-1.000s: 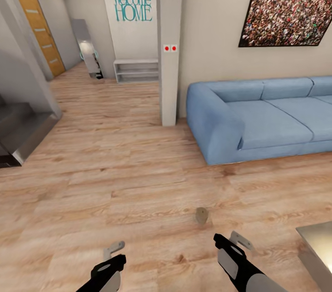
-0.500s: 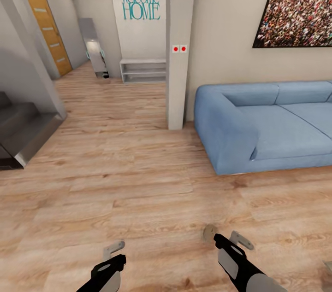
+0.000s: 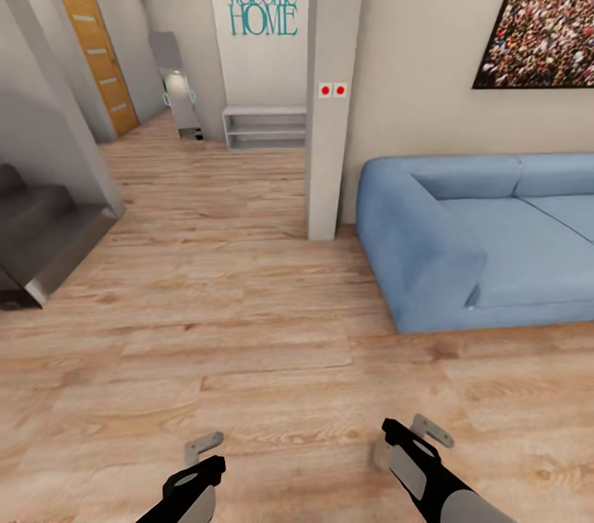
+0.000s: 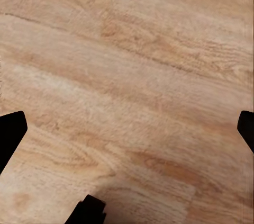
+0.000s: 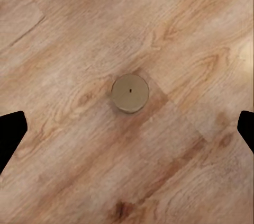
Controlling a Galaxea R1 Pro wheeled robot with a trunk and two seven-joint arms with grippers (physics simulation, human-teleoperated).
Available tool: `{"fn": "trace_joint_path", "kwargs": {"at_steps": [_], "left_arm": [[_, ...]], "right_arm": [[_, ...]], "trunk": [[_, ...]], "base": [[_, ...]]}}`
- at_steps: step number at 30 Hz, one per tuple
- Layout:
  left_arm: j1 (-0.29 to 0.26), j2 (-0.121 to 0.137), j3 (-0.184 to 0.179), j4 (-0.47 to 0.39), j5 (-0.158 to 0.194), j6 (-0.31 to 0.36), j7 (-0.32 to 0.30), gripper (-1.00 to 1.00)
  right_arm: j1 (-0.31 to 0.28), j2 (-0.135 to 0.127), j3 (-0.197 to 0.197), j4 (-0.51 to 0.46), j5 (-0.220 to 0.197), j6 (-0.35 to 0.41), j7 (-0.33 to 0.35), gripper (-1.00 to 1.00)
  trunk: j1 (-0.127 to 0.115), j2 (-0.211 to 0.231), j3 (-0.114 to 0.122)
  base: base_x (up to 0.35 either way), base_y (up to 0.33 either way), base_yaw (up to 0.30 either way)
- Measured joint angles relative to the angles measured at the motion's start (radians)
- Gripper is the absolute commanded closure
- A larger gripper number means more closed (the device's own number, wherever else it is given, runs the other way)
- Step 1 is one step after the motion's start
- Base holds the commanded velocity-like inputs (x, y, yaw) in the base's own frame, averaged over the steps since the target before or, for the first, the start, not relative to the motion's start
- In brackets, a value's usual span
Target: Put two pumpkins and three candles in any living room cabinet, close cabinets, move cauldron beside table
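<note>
One candle (image 5: 129, 93), a stubby tan cylinder with a dark wick dot, stands upright on the wooden floor, seen from above in the right wrist view. It sits a little off the midline between the spread fingers of my right gripper (image 5: 127, 128), which is open and hangs above it without touching. In the head view the candle (image 3: 379, 452) peeks out just left of the right gripper (image 3: 412, 436). My left gripper (image 3: 202, 457) is open over bare floor (image 4: 132, 75) and holds nothing. The pumpkins, cabinet, cauldron and table are out of view.
A blue sofa (image 3: 478, 242) stands at the right against the wall, beside a white pillar (image 3: 334, 86). Grey stairs (image 3: 41, 234) are at the left. A hallway runs back to a white shelf (image 3: 266, 127) and a wooden door (image 3: 95, 53).
The whole head view has shifted: sofa and pillar slid right, and the table corner left the picture. The candle now lies closer, right beside my right gripper. Both grippers stay open.
</note>
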Motion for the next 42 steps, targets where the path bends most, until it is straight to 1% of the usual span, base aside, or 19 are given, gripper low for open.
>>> {"fn": "trace_joint_path", "kwargs": {"at_steps": [8, 29, 39, 42], "left_arm": [[0.000, 0.000, 0.000, 0.000, 0.000, 0.000, -0.001, -1.00], [0.000, 0.000, 0.000, 0.000, 0.000, 0.000, -0.001, -1.00], [0.000, 0.000, 0.000, 0.000, 0.000, 0.000, -0.001, -1.00], [0.000, 0.001, 0.001, 0.000, 0.000, 0.000, 0.000, -1.00]], "right_arm": [[0.000, 0.001, 0.007, 0.000, 0.017, -0.002, 0.000, -1.00], [0.000, 0.002, 0.009, 0.001, 0.020, -0.002, 0.002, -1.00], [0.000, 0.002, 0.009, 0.001, 0.020, -0.002, 0.001, -1.00], [0.000, 0.002, 0.009, 0.001, 0.020, -0.002, 0.002, -1.00]], "trunk": [[0.000, 0.000, 0.000], [0.000, 0.000, 0.000], [0.000, 0.000, 0.000], [0.000, 0.000, 0.000]], "base": [[0.190, -0.147, 0.073], [0.205, -0.070, 0.000], [0.114, -0.128, 0.000], [0.129, 0.019, 0.000]]}}
